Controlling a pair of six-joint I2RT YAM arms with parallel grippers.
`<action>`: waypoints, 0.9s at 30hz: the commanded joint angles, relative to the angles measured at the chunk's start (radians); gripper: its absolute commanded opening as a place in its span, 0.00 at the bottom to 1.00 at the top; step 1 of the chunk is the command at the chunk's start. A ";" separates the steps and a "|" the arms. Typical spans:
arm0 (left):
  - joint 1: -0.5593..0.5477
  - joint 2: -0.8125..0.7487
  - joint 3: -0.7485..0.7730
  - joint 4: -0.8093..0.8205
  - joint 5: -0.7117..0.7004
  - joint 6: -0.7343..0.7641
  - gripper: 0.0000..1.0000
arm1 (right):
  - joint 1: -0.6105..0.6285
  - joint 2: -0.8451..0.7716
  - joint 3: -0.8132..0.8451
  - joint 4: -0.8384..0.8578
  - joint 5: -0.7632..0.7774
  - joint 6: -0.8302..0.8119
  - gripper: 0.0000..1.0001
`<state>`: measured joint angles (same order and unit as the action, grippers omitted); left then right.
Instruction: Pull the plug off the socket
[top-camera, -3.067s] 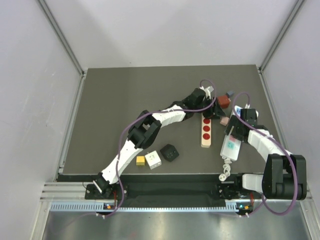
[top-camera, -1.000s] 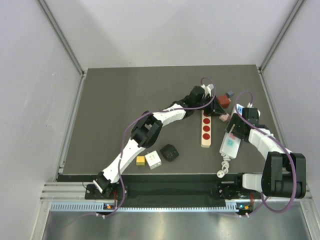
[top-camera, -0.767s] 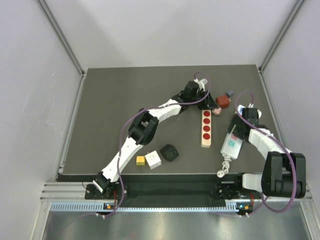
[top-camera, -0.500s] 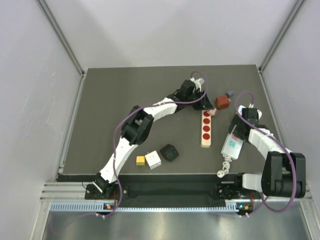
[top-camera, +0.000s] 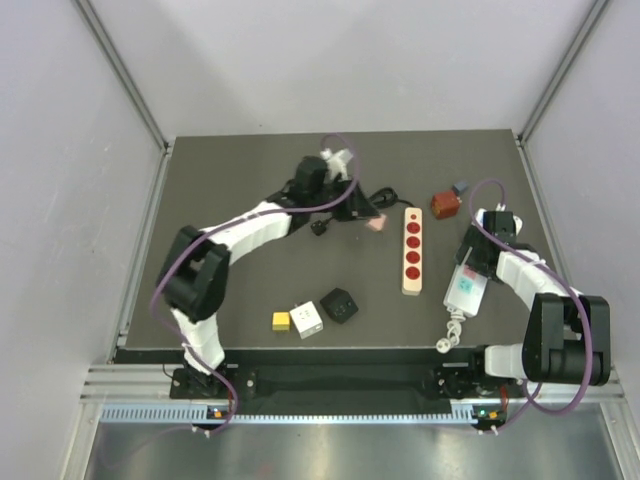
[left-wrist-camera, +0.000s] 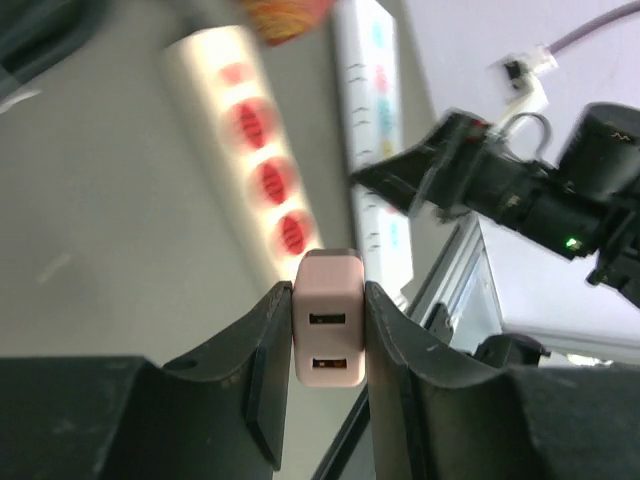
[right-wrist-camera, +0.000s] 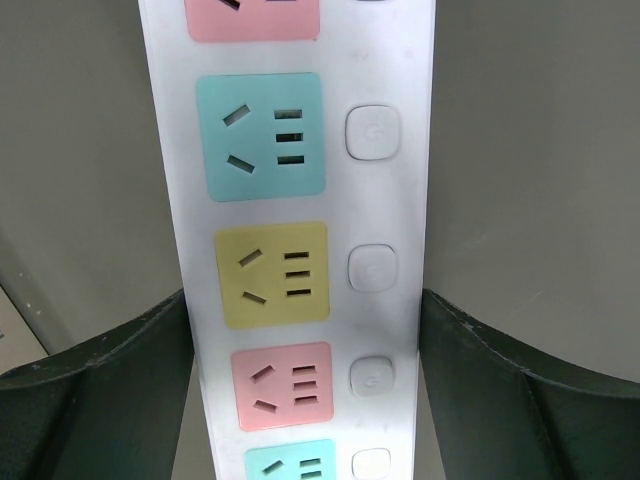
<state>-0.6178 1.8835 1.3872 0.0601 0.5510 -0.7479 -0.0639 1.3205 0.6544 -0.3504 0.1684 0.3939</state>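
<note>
My left gripper (top-camera: 372, 219) is shut on a small pink plug (top-camera: 377, 224) with two USB ports, held free of any socket, left of the strips. In the left wrist view the plug (left-wrist-camera: 328, 340) sits tight between both fingers (left-wrist-camera: 268, 340). My right gripper (top-camera: 472, 263) is shut on the middle of a white power strip (top-camera: 463, 292). In the right wrist view its fingers (right-wrist-camera: 150, 350) press both sides of the strip (right-wrist-camera: 300, 200), whose blue, yellow and pink sockets are all empty.
A beige strip with red sockets (top-camera: 411, 250) lies between the two grippers. A red-brown block (top-camera: 444, 204) sits behind it. A black cube (top-camera: 338, 305), a white cube (top-camera: 307, 319) and a yellow cube (top-camera: 281, 321) lie near the front. A small black piece (top-camera: 320, 227) lies under the left arm.
My left gripper has pulled the pink plug away from the far end of the white strip and carried it left, past the red-socket strip. The right gripper has stayed on the white strip.
</note>
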 joint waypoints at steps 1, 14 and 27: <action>0.133 -0.182 -0.209 0.017 0.003 -0.021 0.00 | 0.019 0.017 0.025 -0.007 0.003 -0.012 0.39; 0.400 -0.760 -0.643 -0.414 -0.181 -0.014 0.00 | 0.056 0.029 0.047 -0.024 0.048 -0.017 0.71; 0.421 -1.142 -0.901 -0.604 -0.422 -0.174 0.00 | 0.119 0.019 0.051 -0.036 0.094 -0.007 1.00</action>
<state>-0.2035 0.7868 0.4965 -0.4953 0.1986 -0.8780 0.0376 1.3430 0.6697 -0.3893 0.2356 0.3855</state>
